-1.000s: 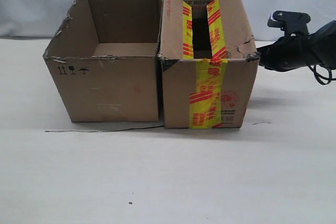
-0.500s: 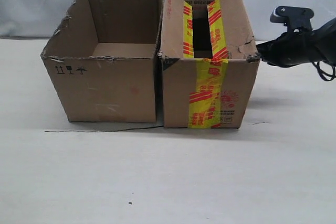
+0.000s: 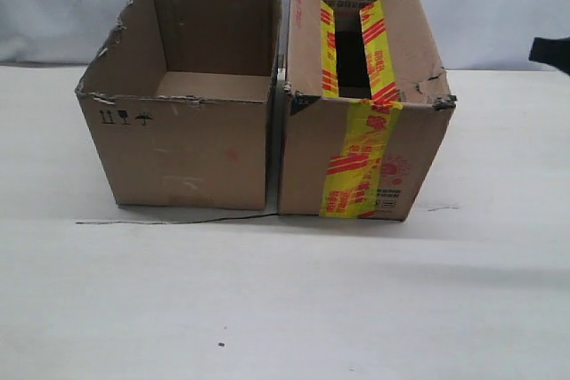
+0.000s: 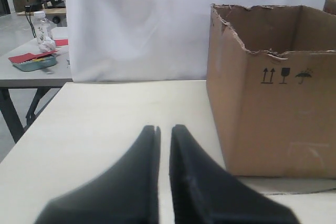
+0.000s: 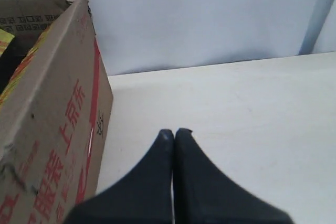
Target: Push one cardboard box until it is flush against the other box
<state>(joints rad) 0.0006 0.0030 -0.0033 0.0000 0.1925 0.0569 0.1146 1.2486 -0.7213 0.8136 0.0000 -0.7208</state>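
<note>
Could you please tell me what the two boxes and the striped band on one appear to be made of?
The plain brown cubic carton looks like matte cardboard: its rim is torn and ragged. The brown oblong taped carton seems the same, with dented corners. Its yellow, red-striped tape is probably plastic film, smooth and bright.

Pale matte tabletop (image 3: pixel 285 309), white cloth backdrop (image 3: pixel 71 6) hung behind. Beyond the cloth's edge, a cluttered grey side table (image 4: pixel 26 75).
</note>
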